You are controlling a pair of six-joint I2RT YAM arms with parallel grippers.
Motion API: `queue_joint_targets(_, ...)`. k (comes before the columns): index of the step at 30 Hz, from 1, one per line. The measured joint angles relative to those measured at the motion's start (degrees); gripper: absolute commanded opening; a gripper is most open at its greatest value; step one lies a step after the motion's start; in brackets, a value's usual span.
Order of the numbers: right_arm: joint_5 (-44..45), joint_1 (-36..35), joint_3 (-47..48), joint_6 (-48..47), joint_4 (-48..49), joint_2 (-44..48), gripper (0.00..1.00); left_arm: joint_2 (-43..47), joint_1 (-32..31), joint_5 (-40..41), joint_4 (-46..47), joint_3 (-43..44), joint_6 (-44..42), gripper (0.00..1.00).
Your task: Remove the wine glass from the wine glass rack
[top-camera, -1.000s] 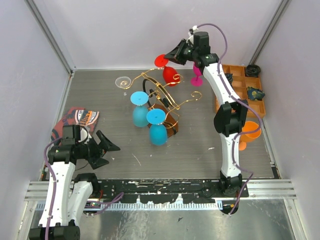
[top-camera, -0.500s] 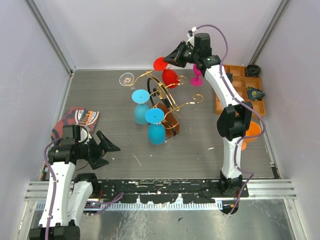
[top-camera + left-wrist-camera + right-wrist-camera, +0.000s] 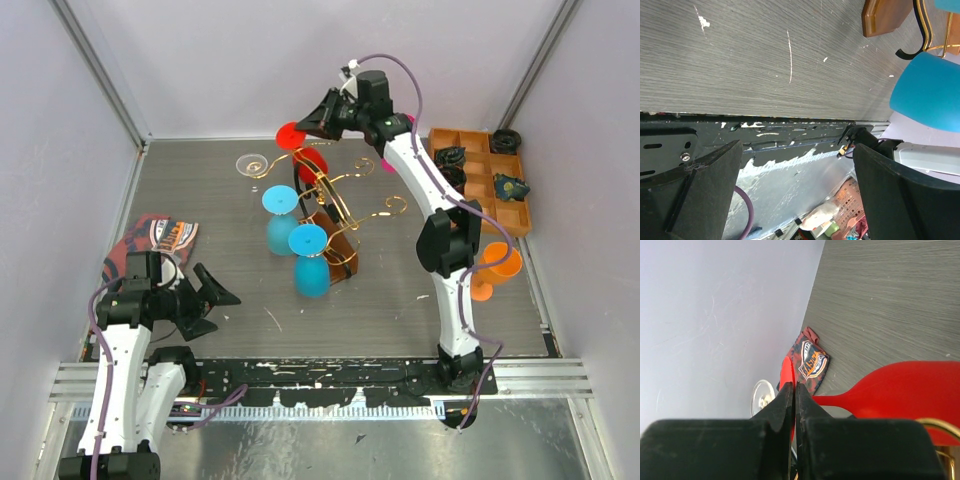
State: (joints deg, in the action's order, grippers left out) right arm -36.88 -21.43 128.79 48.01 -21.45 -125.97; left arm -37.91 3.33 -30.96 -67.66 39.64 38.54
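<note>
The right gripper point(image 3: 794, 389) was pinched shut on the foot of the red wine glass point(image 3: 309, 160) near the worktop's far edge. The glass's bowl sat against the wine glass rack point(image 3: 335, 205). The left gripper point(image 3: 218, 308) gaped empty near the near-left corner.

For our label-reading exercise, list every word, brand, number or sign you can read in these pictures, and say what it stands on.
Logo lettering on the red-and-black cloth: white letters in an orange-edged badge, only partly readable, with "ASI" in the middle.
No text visible on the red wine glass, the wine glass rack or the orange tray.
Nothing else is legible in any view.
</note>
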Motion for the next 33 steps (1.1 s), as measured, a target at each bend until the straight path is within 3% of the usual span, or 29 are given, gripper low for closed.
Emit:
queue_joint_targets(9, 0.5, -1.3, 2.2, 2.8, 6.3, -3.7, 0.01, 0.0, 0.0, 0.0, -0.2, -0.3, -0.4, 0.98)
queue_joint_targets(17, 2.5, 2.8, 4.7, 4.7, 13.9, -3.2, 0.01, 0.0, 0.0, 0.0, -0.7, -0.3, -0.6, 0.98)
queue_joint_targets(27, 2.4, 17.1, -5.0, 2.3, 10.9, 7.2, 0.01, -0.3, 0.0, 0.0, -0.7, -0.4, -0.6, 0.98)
queue_joint_targets(33, -2.3, 16.5, -11.8, 1.2, 9.4, 14.0, 0.01, -0.3, 0.0, 0.0, -0.6, -0.8, -0.4, 0.98)
